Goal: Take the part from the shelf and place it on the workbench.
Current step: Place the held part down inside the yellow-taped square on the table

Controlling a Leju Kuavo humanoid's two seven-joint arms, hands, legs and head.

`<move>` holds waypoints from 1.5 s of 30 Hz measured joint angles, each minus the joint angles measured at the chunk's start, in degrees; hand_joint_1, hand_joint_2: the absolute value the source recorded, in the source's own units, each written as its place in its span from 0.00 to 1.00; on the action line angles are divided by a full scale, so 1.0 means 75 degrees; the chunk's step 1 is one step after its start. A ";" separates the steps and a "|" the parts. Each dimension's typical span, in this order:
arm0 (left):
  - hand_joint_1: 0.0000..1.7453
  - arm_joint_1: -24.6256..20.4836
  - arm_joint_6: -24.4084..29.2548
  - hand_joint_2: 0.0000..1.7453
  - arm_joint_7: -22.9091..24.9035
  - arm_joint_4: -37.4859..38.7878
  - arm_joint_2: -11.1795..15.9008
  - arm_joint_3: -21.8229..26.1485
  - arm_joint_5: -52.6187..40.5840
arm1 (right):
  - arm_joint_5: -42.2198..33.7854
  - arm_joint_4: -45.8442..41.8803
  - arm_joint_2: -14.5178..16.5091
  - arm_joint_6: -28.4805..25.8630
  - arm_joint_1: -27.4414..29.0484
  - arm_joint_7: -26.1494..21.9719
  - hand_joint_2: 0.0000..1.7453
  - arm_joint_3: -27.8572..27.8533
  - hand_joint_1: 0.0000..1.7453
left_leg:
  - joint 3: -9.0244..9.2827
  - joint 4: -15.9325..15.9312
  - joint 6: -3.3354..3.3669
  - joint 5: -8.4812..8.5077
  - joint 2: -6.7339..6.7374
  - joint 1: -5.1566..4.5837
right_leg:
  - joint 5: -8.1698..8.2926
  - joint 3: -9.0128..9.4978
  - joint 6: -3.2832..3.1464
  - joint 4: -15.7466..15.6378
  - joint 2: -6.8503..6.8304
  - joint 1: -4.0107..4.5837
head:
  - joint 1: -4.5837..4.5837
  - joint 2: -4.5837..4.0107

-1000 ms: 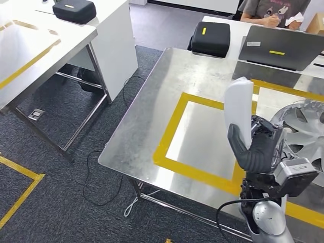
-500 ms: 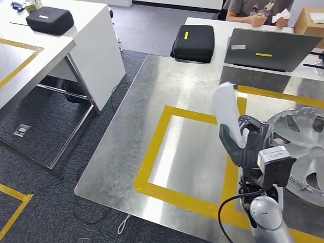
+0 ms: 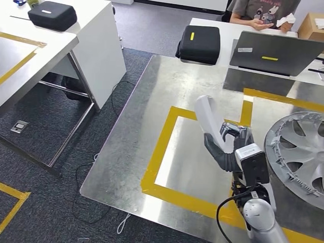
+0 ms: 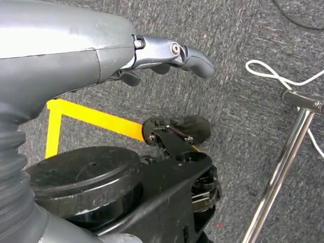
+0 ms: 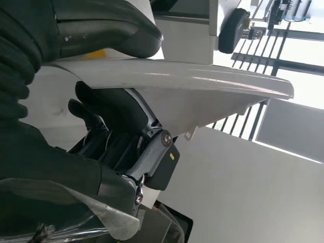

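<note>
**Carrying the white part over the workbench**

We hold the white part (image 3: 209, 117) in our right hand (image 3: 226, 147), thumb and fingers wrapped tight around its lower end, so it stands tilted above the steel workbench (image 3: 129, 147), over the right side of the yellow tape square (image 3: 162, 139). To set it down well, we should lower it gently inside the square, away from the wheel cover (image 3: 298, 152) near the right edge. Our left hand (image 4: 168, 53) hangs beside us, loosely curled, holding nothing.
</note>
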 joint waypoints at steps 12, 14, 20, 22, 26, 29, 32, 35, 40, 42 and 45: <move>0.00 -0.0082 -0.0315 1.00 0.0060 0.0009 0.0000 -0.0043 0.0000 | 0.0637 0.0826 -0.0025 0.0068 -0.0438 0.0503 0.75 0.0366 0.75 | 0.0012 0.0013 0.0025 0.0024 0.0001 0.0005 | 0.0032 0.0013 0.0026 -0.0001 0.0000 0.0005 | -0.0002 -0.0001; 0.00 -0.0092 -0.0355 1.00 0.0058 0.0010 0.0000 -0.0073 0.0000 | 0.0719 0.0950 -0.0033 0.0017 -0.0513 0.0564 0.25 0.0417 0.25 | 0.0012 0.0013 0.0025 0.0025 0.0001 0.0007 | 0.0032 0.0013 0.0026 0.0000 -0.0001 0.0007 | -0.0001 0.0000; 0.00 -0.0111 -0.0423 0.75 0.0058 0.0010 0.0000 -0.0152 0.0000 | 0.0917 0.1215 -0.0087 -0.0064 -0.0664 0.0765 0.00 0.0511 0.00 | 0.0012 0.0014 0.0025 0.0025 0.0001 0.0010 | 0.0032 0.0013 0.0026 0.0000 -0.0001 0.0009 | 0.0000 0.0000; 0.00 -0.0111 -0.0428 0.25 0.0102 0.0010 0.0000 -0.0154 0.0000 | 0.0946 0.1278 -0.0105 -0.0088 -0.0702 0.0801 0.00 0.0530 0.00 | 0.0012 0.0014 0.0025 0.0025 0.0001 0.0010 | 0.0032 0.0013 0.0025 0.0000 0.0000 0.0009 | -0.0001 0.0001; 0.00 -0.0112 -0.0425 0.00 0.0179 0.0012 0.0001 -0.0154 0.0000 | 0.1021 0.1395 -0.0138 -0.0142 -0.0729 0.0875 0.00 0.0546 0.00 | 0.0012 0.0014 0.0025 0.0025 0.0001 0.0011 | 0.0032 0.0013 0.0025 0.0000 -0.0001 0.0010 | -0.0001 -0.0001; 0.00 -0.0112 -0.0415 0.00 0.0205 0.0019 0.0004 -0.0154 0.0000 | 0.1056 0.1474 -0.0160 -0.0157 -0.0723 0.0905 0.00 0.0552 0.00 | 0.0013 0.0014 0.0025 0.0025 0.0001 0.0012 | 0.0032 0.0014 0.0025 0.0000 0.0000 0.0011 | -0.0001 -0.0002; 0.00 -0.0111 -0.0410 0.00 0.0227 0.0023 0.0007 -0.0154 0.0000 | 0.1059 0.1537 -0.0180 -0.0159 -0.0707 0.0914 0.00 0.0557 0.00 | 0.0013 0.0014 0.0025 0.0025 0.0001 0.0012 | 0.0032 0.0015 0.0026 0.0000 0.0000 0.0011 | -0.0001 0.0000; 0.00 -0.0111 -0.0406 0.00 0.0246 0.0030 0.0012 -0.0154 0.0000 | 0.1058 0.1586 -0.0189 -0.0166 -0.0698 0.0916 0.00 0.0559 0.00 | 0.0014 0.0015 0.0025 0.0025 0.0002 0.0012 | 0.0032 0.0015 0.0026 0.0000 0.0000 0.0011 | -0.0001 0.0000; 0.00 -0.0105 -0.0396 0.00 0.0253 0.0042 0.0021 -0.0140 0.0000 | 0.0890 0.1606 -0.0189 -0.0293 -0.0611 0.0846 0.00 0.0522 0.00 | 0.0014 0.0019 0.0026 0.0025 0.0001 0.0013 | 0.0032 0.0015 0.0026 0.0000 -0.0001 0.0012 | -0.0003 -0.0001; 0.00 -0.0099 -0.0388 0.00 0.0231 0.0049 0.0023 -0.0127 0.0000 | 0.0713 0.1546 -0.0189 -0.0396 -0.0517 0.0681 0.00 0.0486 0.00 | 0.0014 0.0019 0.0026 0.0025 0.0001 0.0013 | 0.0032 0.0015 0.0025 0.0000 -0.0001 0.0012 | -0.0003 -0.0001; 0.00 -0.0081 -0.0362 0.00 0.0131 0.0054 0.0023 -0.0090 0.0000 | 0.0314 0.1214 -0.0173 -0.0547 -0.0300 0.0279 0.00 0.0432 0.00 | 0.0014 0.0019 0.0026 0.0024 0.0001 0.0013 | 0.0031 0.0015 0.0025 0.0000 -0.0002 0.0012 | -0.0003 -0.0001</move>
